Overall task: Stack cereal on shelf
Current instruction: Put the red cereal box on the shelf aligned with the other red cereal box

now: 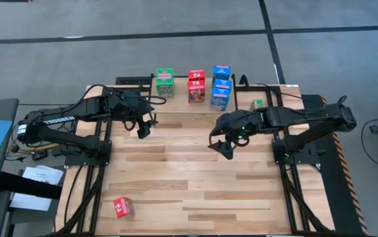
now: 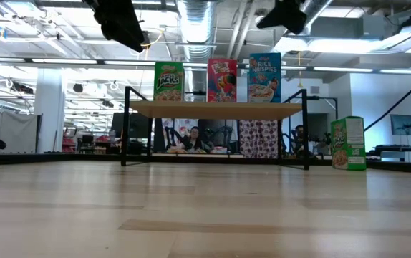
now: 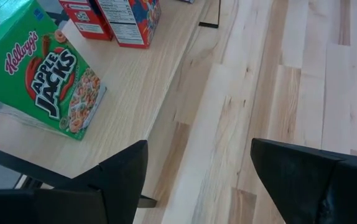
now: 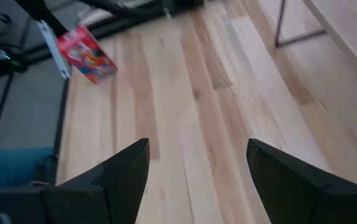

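The shelf [image 1: 192,99] stands at the table's far middle, its light wooden top [image 2: 216,109] on thin black legs. On it stand green [image 2: 168,81], red [image 2: 222,79] and blue [image 2: 264,77] cereal boxes. Another green box [image 2: 348,143] stands on the table, right of the shelf. A red box [image 1: 122,207] lies near the table's front left corner. My left gripper [image 1: 143,128] hovers open just in front of the shelf's left end, the Apple Jacks box [image 3: 38,68] ahead of it. My right gripper [image 1: 220,146] hovers open over the table's middle right, nothing between its fingers [image 4: 116,174].
Bare wooden slats [image 1: 189,178] stretch between the shelf and the near edge. The shelf's black leg [image 4: 281,25] stands ahead of my right gripper. Both arms' black frames and cables run along the table's left and right sides.
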{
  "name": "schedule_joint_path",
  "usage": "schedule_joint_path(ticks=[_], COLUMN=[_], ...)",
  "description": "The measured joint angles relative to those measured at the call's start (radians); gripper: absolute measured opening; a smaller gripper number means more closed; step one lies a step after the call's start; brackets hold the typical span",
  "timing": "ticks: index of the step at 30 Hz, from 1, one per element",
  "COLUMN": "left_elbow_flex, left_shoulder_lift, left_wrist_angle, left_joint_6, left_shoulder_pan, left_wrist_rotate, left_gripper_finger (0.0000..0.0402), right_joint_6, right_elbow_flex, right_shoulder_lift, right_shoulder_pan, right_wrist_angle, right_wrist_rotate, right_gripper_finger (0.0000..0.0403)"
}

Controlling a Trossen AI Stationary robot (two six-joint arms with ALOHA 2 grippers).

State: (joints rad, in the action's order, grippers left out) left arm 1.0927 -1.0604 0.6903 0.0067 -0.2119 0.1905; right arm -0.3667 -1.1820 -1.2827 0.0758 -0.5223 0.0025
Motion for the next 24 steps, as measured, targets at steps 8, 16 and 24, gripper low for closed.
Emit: schedule_joint_path(ticks=[8, 16, 24], left_elbow_flex=[0.000, 0.000, 0.000], left_shoulder_lift=[0.000, 0.000, 0.000], left_wrist_angle=[-0.001, 0.000, 0.000], left_joint_6=[0.000, -0.078, -0.242], left_shoulder_pan=[0.000, 0.009, 0.087], left_wrist_rotate=[0.000, -0.070, -0.261], left_gripper_finger=[0.0275, 0.0275, 0.0275], right_joint_6=[-0.028, -0.066, -0.071], right_elbow_flex=[0.000, 0.000, 0.000], right_shoulder_lift=[0.000, 0.000, 0.000], right_shoulder_pan=[0.057, 0.101, 0.137], right_wrist_angle=[0.117, 0.160, 0.161], right_wrist_rotate=[0.000, 0.000, 0.000], right_gripper_finger=[0.0294, 0.0294, 0.0294])
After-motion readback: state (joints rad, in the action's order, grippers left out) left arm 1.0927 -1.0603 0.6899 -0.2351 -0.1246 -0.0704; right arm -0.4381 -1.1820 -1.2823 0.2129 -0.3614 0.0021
